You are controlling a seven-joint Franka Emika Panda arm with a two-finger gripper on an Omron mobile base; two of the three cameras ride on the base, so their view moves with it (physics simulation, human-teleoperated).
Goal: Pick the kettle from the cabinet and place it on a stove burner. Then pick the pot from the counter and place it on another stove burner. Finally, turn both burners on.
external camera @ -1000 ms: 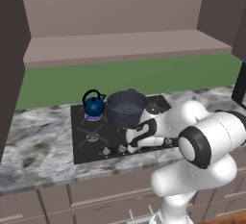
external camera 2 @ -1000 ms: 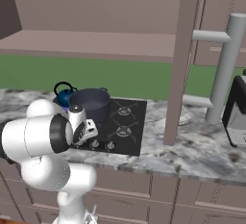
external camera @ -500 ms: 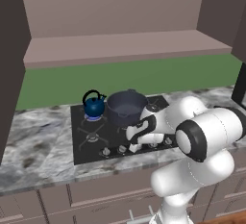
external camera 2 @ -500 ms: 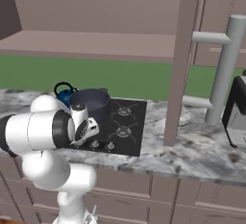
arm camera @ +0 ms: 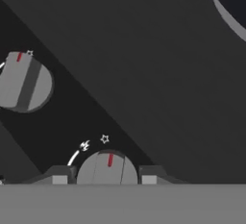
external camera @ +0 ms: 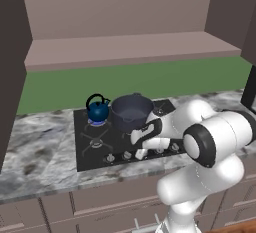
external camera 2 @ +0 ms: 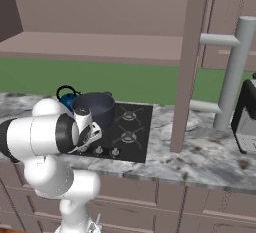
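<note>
Hand view: claw (arm camera: 104, 179) straddles a silver knob (arm camera: 106, 168), seemingly gripping it.

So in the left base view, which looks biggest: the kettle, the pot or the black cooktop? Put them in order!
Biggest to smallest, as they look:
1. The cooktop, much the widest.
2. The pot.
3. The kettle, clearly smaller than the pot beside it.

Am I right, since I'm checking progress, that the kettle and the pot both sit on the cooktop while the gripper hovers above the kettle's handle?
Not quite. The kettle and the pot do sit on the cooktop, but the gripper is down at the front row of knobs, its fingertips either side of one silver knob. The hand view shows this.
</note>
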